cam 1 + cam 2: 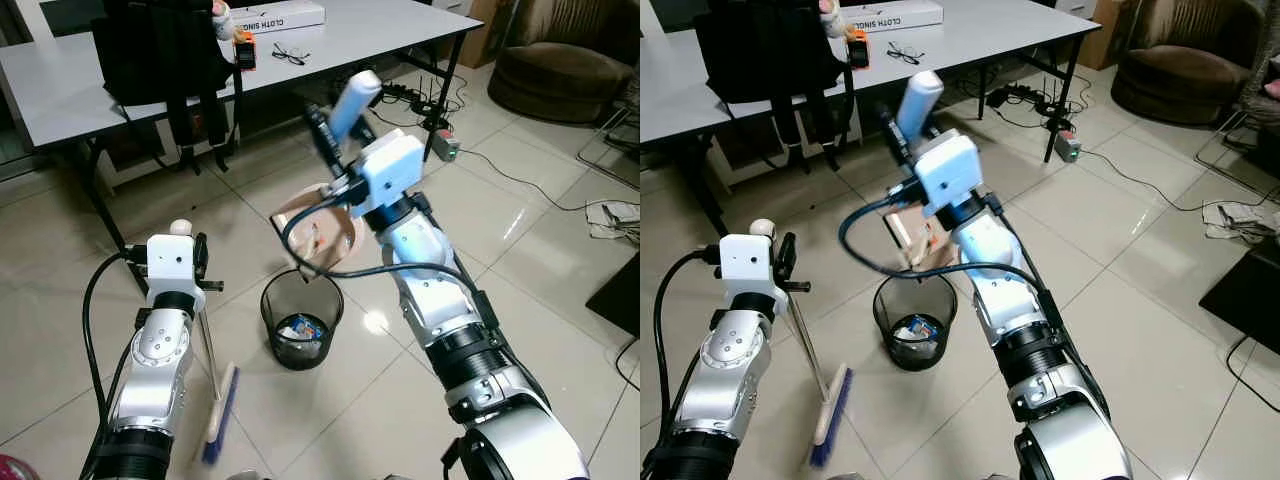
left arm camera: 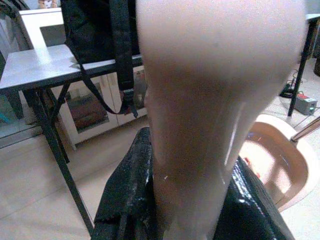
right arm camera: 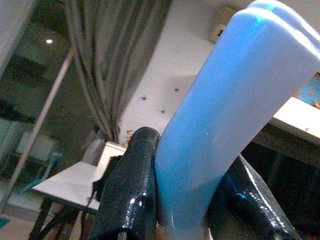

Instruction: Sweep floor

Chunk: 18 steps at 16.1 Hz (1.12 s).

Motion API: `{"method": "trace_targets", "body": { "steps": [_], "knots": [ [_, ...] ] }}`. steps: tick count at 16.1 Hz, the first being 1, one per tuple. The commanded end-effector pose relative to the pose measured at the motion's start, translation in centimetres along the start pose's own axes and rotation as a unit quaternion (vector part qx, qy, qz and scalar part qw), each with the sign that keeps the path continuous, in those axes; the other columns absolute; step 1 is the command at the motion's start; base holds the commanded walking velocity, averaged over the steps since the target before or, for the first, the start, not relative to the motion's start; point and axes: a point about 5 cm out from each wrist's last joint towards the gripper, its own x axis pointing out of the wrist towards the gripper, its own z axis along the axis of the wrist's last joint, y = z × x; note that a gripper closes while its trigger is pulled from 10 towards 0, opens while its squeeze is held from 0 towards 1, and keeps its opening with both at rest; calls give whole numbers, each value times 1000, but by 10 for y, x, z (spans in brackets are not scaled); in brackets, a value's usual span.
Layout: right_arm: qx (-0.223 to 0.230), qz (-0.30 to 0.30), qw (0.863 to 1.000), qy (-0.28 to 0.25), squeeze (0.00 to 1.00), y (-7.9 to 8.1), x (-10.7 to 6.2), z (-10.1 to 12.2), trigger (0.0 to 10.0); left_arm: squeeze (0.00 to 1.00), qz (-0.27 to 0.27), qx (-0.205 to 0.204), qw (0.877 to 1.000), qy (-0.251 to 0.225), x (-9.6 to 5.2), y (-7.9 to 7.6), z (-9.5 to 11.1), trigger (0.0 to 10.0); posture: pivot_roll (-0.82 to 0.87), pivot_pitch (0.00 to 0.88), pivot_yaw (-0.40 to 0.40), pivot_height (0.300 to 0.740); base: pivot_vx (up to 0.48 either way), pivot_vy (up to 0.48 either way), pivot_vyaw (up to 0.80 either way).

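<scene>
The broom [image 1: 218, 415] stands nearly upright on the tiled floor [image 1: 560, 250] to the robot's left, its thin metal pole running down from the left gripper [image 1: 196, 262] to a head with blue bristles resting on the tiles, the head's long axis slanting forward and slightly right. The left gripper clenches the top of the pole, and in the left wrist view its black fingers [image 2: 125, 190] sit on either side of the pale grip end of the handle. The right gripper [image 1: 325, 135] is raised in front of the robot, grasping the light blue handle [image 1: 352, 100] of the dustpan [image 1: 318, 232]; that handle points up and away towards the table [image 1: 60, 80], while the beige pan hangs below the wrist, tilted with its open side over the black mesh wastebasket [image 1: 301, 320]. In the right wrist view the black fingers [image 3: 131, 185] press against both sides of the blue handle. Some scraps, one with a blue wrapper, lie inside the basket. On the white table a flat box [image 1: 280, 15] bears printing that reads "CLOTH" followed by letters too blurred to make out; a pair of glasses [image 1: 289, 54] and a black backpack [image 1: 160, 50] rest near it. A power strip [image 1: 443, 146] with cables lies on the floor by the table leg.
</scene>
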Motion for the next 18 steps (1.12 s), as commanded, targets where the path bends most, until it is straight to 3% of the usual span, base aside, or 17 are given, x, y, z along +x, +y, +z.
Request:
{"method": "trace_targets", "body": {
  "steps": [1, 7, 9, 11, 14, 16, 18],
  "knots": [
    [-28, 26, 999, -27, 0, 3, 1, 7, 10000, 0, -2, 8, 1000, -19, 4, -2, 7, 10000, -9, 0, 1, 740, 0, 0, 0],
    [-74, 47, 996, -21, 0, 4, 0, 4, 10000, 0, -4, 9, 1000, -16, 3, -3, 7, 10000, -9, 0, 1, 740, 0, 0, 0],
    [-89, 6, 996, -8, 0, -9, 1, 3, 10000, 0, -6, 8, 1000, -15, 3, -3, 6, 10000, -11, 0, 3, 740, 0, 0, 0],
    [-90, -109, 990, 15, 0, -46, -2, 2, 10000, 0, -11, 9, 1000, -12, 4, -3, 5, 10000, -14, 0, 11, 740, 0, 0, 0],
    [-91, -247, 960, 95, 0, -95, -28, -10, 10000, 0, -11, 11, 1000, -12, 4, -2, 5, 10000, -11, 0, 4, 740, 0, 0, 0],
    [-111, -306, 938, 118, 0, -119, -43, -6, 10000, 0, -20, 29, 999, -13, 4, -3, 6, 10000, -17, 0, 7, 740, 0, 0, 0],
    [-85, -309, 943, 84, 0, -124, -37, 8, 10000, 0, -36, 52, 998, -10, 6, -8, 6, 10000, -23, 0, 13, 740, 0, 0, 0]
  ]
}}
